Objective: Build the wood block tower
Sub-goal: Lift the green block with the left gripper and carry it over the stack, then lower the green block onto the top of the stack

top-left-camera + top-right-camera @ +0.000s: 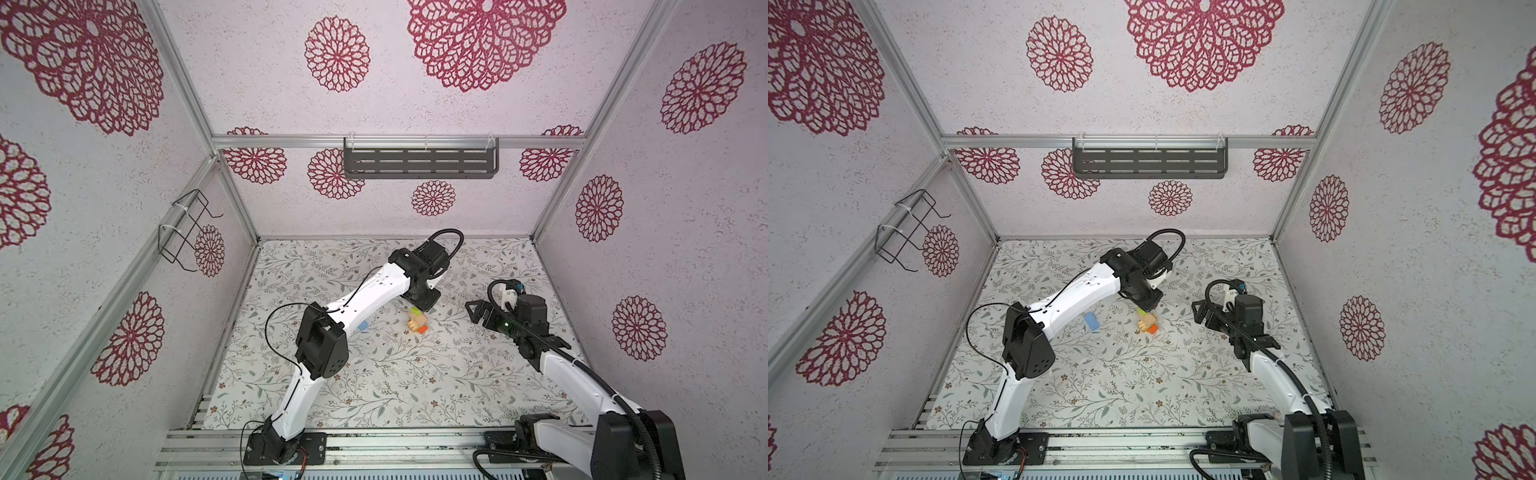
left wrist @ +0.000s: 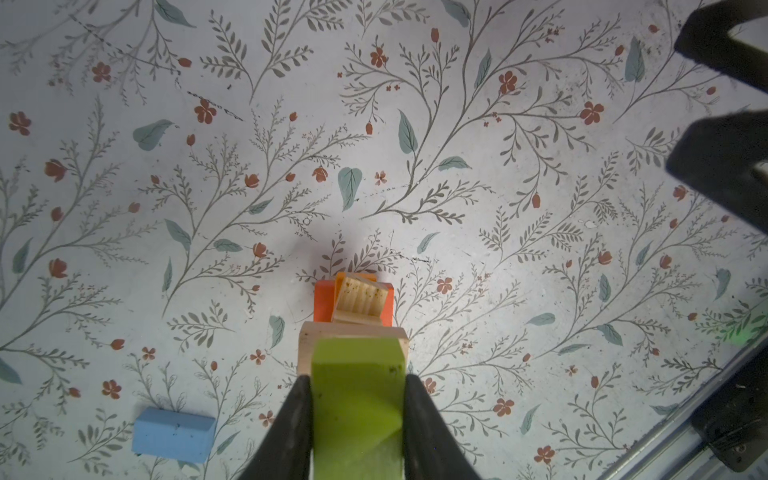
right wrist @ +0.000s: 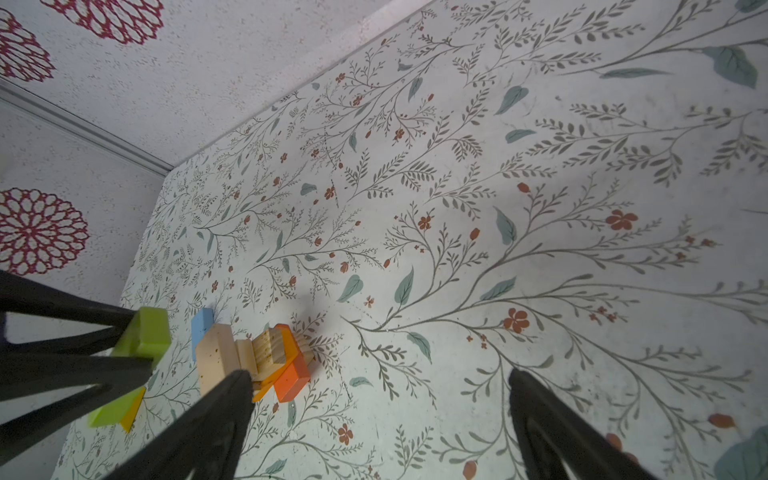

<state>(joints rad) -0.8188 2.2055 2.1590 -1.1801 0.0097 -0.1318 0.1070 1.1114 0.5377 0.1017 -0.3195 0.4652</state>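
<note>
Closest in, the left fingers are partly closed on a long green block. One finger presses each long side, and the block's free end sticks out past the tips.

Just beyond that end stands the wood block tower, a low stack of plain tan pieces, one of them grooved, over orange-red and orange blocks. In the right wrist view a gap shows between the green block and the tower.

A light blue block lies flat on the bench, off to one side of the left fingers and apart from the tower.

Farther out, the right fingers are spread fully wide and hold nothing. They stand well apart from the tower, with bare bench between.

Beyond both sets of fingers, the bench runs open as a broad stretch down to the front rail. A narrower strip lies behind the left fingers up to the back wall. The side wall rises past the right fingers.
</note>
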